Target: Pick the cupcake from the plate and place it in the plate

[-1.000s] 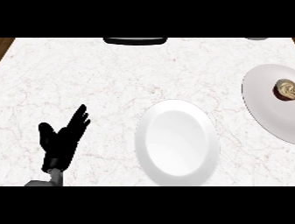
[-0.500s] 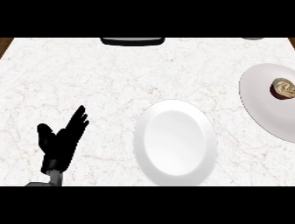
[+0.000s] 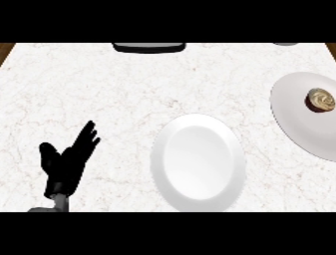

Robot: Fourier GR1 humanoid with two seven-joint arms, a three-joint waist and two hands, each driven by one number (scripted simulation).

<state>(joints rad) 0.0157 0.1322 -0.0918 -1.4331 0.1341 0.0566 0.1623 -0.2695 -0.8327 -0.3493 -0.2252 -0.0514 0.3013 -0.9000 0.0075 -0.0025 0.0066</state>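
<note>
Shifted leftward in view: cupcake (image 3: 321, 98) on far-right plate (image 3: 303, 129), empty plate (image 3: 198, 162) central. Left hand (image 3: 67, 164) resting, fingers straight, holding nothing.

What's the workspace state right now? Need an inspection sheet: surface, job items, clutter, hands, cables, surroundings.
Surface: white marbled counter, wooden strips showing past its left and right edges.
Job's things: cupcake sits on the right-hand plate, in its upper part; the centre plate has nothing on it.
Clutter: dark flat object at the counter's far edge, cut off by the view; a small grey object at the far right, too cropped to identify.
Hands: left hand open, fingers up, resting at lower left, apart from both plates; right hand not in view.
Cables: nothing seen.
Surroundings: nothing seen beyond the counter and wooden strips.
</note>
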